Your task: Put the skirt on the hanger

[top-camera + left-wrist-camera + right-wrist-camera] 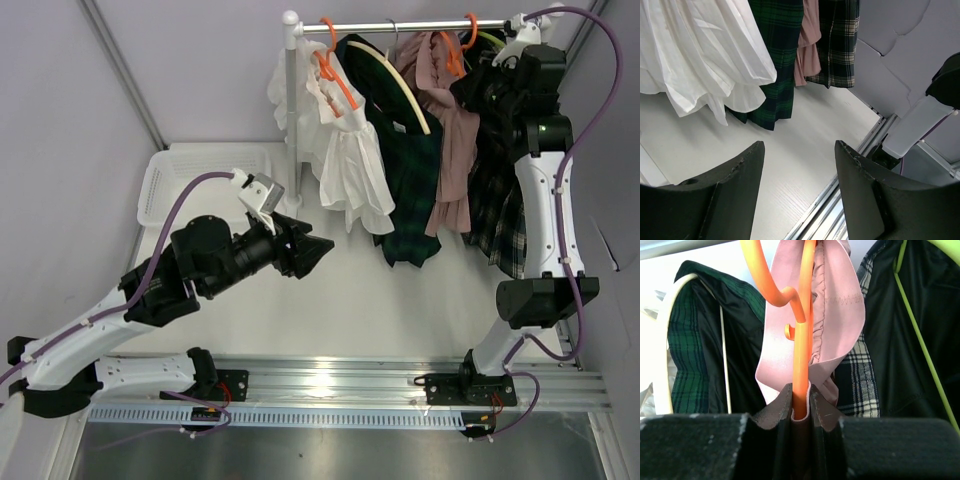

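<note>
Your right pincer [800,397] is clenched on the orange hanger [800,350], with the pink skirt [840,305] bunched against it. Your left pincer [799,150] hangs released, well apart.

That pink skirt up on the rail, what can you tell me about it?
The pink skirt is soft, dusty-pink cloth with a gathered, stitched waistband. It is draped over an orange hanger, whose stem the right gripper pinches between its black fingers. Seen from above, it hangs long and limp below the rail, between a green plaid garment and a black-and-white plaid garment, pressed against both. The hook already sits on the rail.
</note>
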Motion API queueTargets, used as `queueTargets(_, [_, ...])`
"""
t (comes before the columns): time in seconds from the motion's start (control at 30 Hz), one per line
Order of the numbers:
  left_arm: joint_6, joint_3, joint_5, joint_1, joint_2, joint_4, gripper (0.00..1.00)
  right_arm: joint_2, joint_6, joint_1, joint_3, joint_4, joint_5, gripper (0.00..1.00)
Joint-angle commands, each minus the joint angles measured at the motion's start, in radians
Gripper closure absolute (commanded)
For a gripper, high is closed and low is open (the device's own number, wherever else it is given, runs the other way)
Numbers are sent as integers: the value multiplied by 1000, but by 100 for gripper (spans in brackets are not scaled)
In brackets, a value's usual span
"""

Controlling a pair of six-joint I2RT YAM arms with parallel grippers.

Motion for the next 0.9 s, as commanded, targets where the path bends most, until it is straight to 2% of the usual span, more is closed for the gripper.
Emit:
queueTargets(0.0, [-15,16,-8,7,-7,1,37,-48,-9,10,-54,14,-13,100])
queueTargets(0.2, [-12,13,-2,7,-14,-1,36,-103,-1,10,-138,37,5,100])
queueTargets(0.3, [-12,4,-2,7,-24,2,34,-128,4,10,-167,40,7,92])
queueTargets(0.4, [-9,1,-6,7,-33,-4,34,-165,11,7,-195,40,19,65])
queueTargets(0.43, [-8,4,-11,7,-38,-10,34,-178,17,7,-206,43,40,49])
queueTargets(0.5, [-5,2,-20,7,-44,-18,33,-215,25,2,-229,38,56,37])
queueTargets(0.7, [21,10,-83,7,-79,-51,31,-335,54,-33,-293,-57,77,18])
queueTargets(0.87, [34,11,-123,7,-102,-81,30,-499,96,-33,-469,-55,82,6])
